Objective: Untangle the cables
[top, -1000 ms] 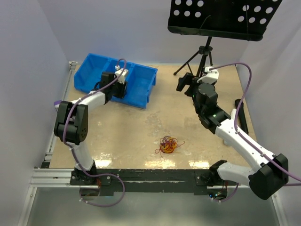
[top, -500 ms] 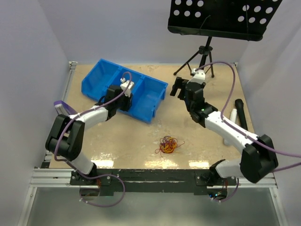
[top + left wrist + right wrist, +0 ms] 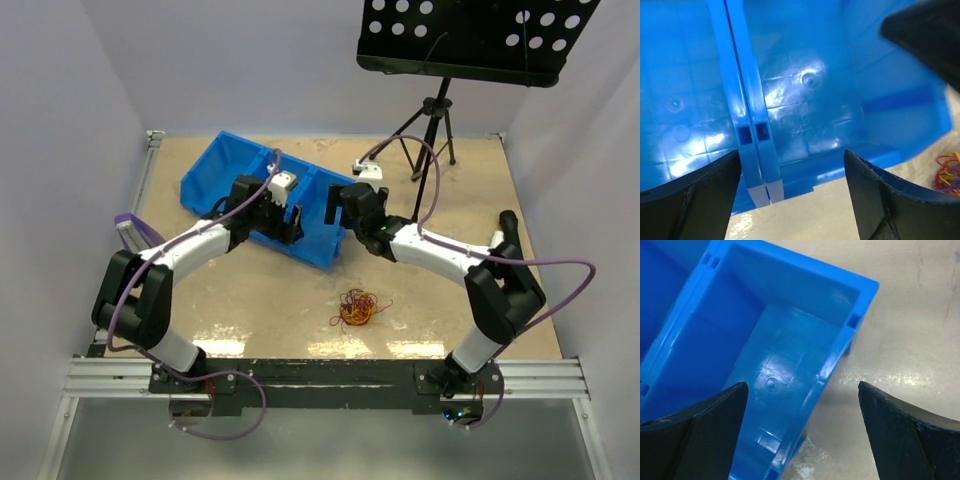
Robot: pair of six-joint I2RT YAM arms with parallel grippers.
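Note:
The cables [image 3: 357, 308] lie as a small red, orange-yellow and dark tangle on the table, near the front middle; their edge shows at the right of the left wrist view [image 3: 949, 173]. Neither gripper touches them. My left gripper [image 3: 293, 222] hangs open over the near wall of a blue bin [image 3: 215, 175], its fingers [image 3: 690, 200] wide apart either side of one of the bin's dividers [image 3: 752, 135]. My right gripper [image 3: 335, 205] is open at the bin's right end, straddling its end wall [image 3: 832, 365] without touching it.
The blue bin [image 3: 740, 340] has three compartments and all look bare inside. A black perforated music stand [image 3: 470, 40] on a tripod [image 3: 432, 120] rises at the back right. A black microphone [image 3: 507, 222] lies by the right edge.
The blue bin has been pulled and turned to the right, toward the table's middle. My left gripper has let go of it and opened. My right arm swung left to the bin's right end.

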